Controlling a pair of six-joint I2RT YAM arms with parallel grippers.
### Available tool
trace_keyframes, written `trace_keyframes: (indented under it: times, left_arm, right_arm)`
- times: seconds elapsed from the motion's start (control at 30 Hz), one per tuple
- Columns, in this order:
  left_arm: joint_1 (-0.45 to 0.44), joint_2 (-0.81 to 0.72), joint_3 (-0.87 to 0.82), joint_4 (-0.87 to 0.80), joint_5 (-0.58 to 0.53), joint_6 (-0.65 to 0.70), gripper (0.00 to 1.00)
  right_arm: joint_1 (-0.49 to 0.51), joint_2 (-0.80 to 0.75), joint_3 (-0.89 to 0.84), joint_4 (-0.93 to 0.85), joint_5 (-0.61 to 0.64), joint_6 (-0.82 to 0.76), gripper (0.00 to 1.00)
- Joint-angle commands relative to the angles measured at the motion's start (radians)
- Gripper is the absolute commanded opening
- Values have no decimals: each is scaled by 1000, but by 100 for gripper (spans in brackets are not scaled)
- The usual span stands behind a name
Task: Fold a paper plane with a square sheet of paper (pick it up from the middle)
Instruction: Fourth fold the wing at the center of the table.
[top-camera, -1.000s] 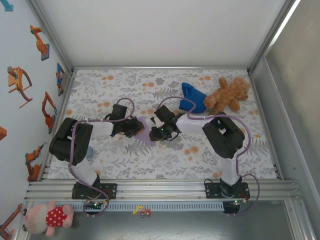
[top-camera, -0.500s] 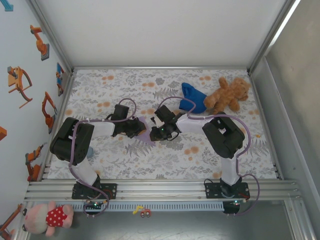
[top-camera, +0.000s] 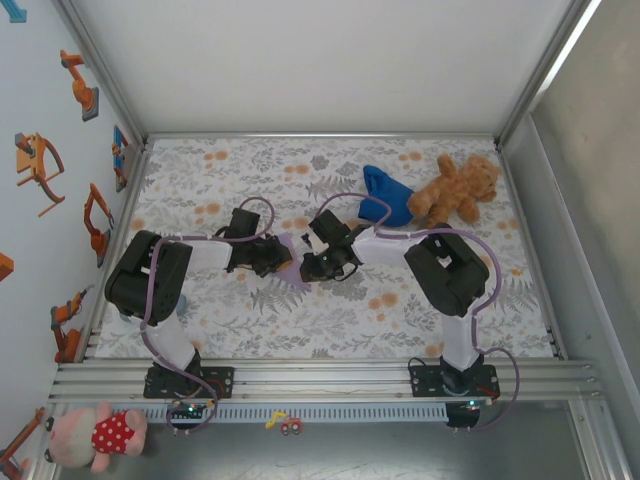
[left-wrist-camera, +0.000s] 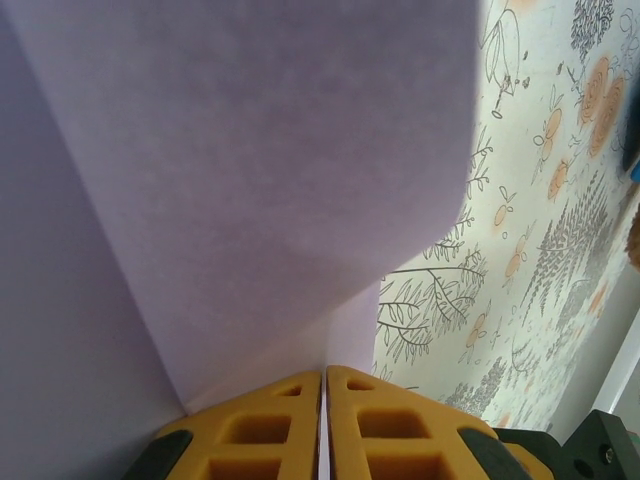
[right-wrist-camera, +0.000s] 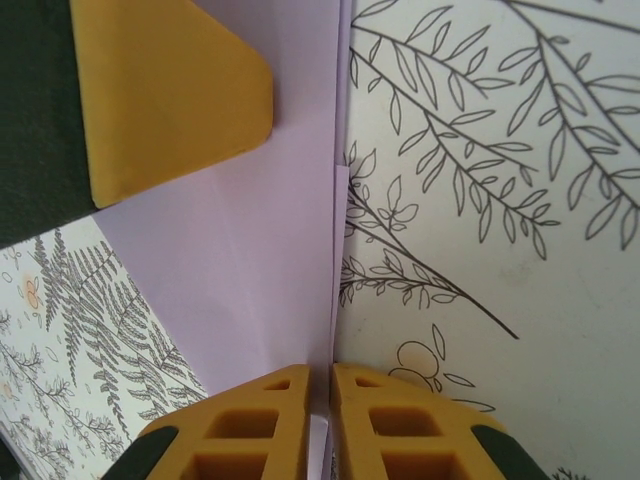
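Note:
The lavender sheet of paper is folded into stacked layers and lies between the two grippers at the middle of the floral table. My left gripper is shut on its left side. In the left wrist view the paper rises in front of the closed yellow fingers, and the left gripper pinches a thin edge. My right gripper is shut on the right side. In the right wrist view the right gripper clamps the layered fold of the paper, with the left gripper's yellow finger lying on the paper at top left.
A deep blue cloth and a brown teddy bear lie at the back right of the floral table cover. Metal frame rails border the near edge. A pink plush toy sits outside, at the near left.
The left arm's elbow has shifted a little to the right and its gripper has pressed closer to the right one. Both grippers have stayed shut on the paper.

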Motion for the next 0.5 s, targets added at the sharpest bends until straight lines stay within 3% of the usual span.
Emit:
trace_keyframes:
  times: [0.0,0.13,0.47]
  left_arm:
    - [-4,32,0,-59,-40,0,11]
    - [-4,30,-8,-54,-39,2,10]
    - [-4,28,-12,-51,-40,2,11]
  right_arm:
    - [19,-14,-32,19,38,35,16]
    - [19,-107,-40,28,116,49,23]
    - [19,-68,-29,141,-25,45,15]
